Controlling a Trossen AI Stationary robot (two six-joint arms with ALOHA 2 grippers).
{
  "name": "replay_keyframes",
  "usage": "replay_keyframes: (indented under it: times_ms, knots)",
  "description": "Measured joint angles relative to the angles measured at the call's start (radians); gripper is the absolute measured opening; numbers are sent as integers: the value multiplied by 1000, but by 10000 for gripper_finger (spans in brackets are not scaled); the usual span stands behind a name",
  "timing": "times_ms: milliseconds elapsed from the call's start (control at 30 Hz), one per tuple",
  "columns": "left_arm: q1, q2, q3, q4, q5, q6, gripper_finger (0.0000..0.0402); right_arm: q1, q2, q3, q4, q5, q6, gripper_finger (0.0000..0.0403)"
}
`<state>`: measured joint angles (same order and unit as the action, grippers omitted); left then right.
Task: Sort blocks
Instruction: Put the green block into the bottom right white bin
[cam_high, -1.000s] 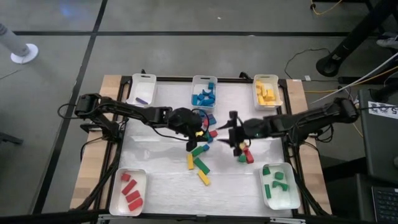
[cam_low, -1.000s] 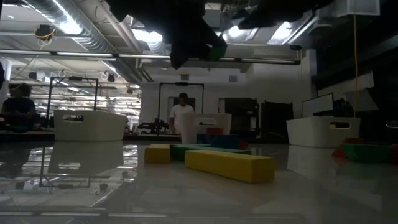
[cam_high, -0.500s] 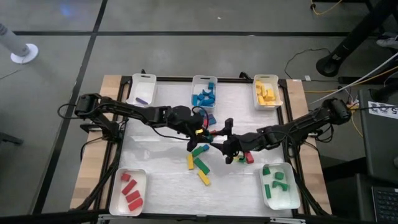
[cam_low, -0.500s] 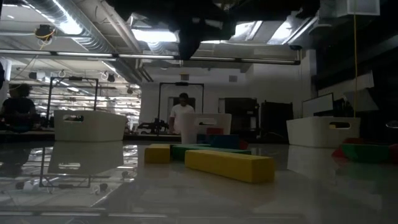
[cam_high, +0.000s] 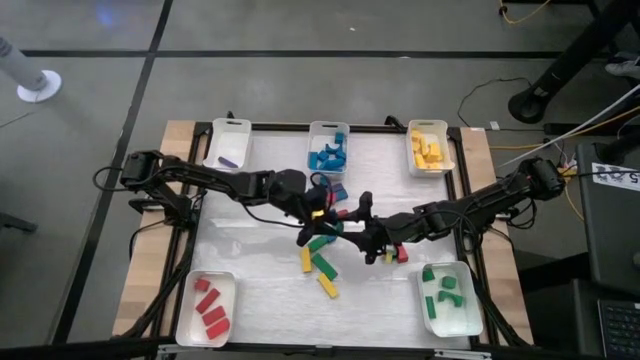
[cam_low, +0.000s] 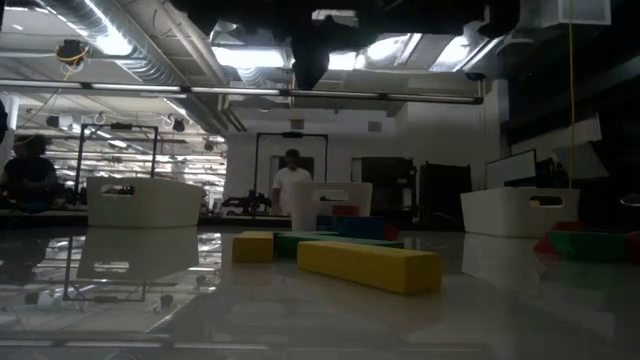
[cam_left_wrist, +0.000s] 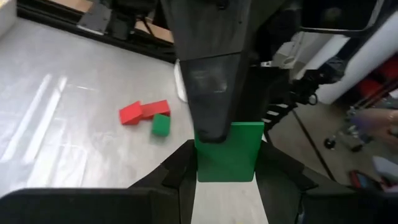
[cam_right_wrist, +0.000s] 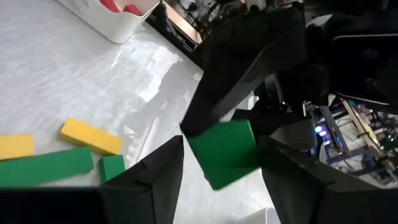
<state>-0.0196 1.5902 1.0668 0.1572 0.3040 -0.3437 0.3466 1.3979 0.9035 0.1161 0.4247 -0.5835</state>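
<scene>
**Two grippers meet over one green block at mid-table**

We see the left gripper (cam_high: 318, 222) near the middle of the table (cam_high: 260, 290), its fingers clamped on a flat green block (cam_left_wrist: 227, 151) — the left wrist view shows the block pinched between the two dark fingers. The right gripper (cam_high: 362, 232) has reached in from the other side and sits just beside it. In the right wrist view its fingers stand apart on either side of that same green block (cam_right_wrist: 225, 152), which the other arm's gripper holds from above; we cannot tell whether the right fingers touch it.

On the table below the pair lie loose blocks (cam_high: 320, 265) — green and yellow bars. Two red blocks (cam_left_wrist: 143, 112) and a small green cube (cam_left_wrist: 161, 125) sit touching one another near the right arm.

The sorted pieces rest in white trays along the edges: blue blocks in the blue tray (cam_high: 328, 131) at the far middle, yellow in the yellow tray (cam_high: 428, 127), one purple in the purple tray (cam_high: 229, 127), red in the red tray (cam_high: 190, 318), green in the green tray (cam_high: 449, 315).

In the low view a yellow bar (cam_low: 367, 265) lies nearest, and a person (cam_low: 292, 190) stands far off in the room.
</scene>
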Motion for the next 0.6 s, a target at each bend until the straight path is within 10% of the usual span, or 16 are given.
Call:
replay_keyframes:
  times_ms: [600]
  knots:
    - [-1,0,1,24,40,14,123,-1,1,-2,61,-98,-28,207]
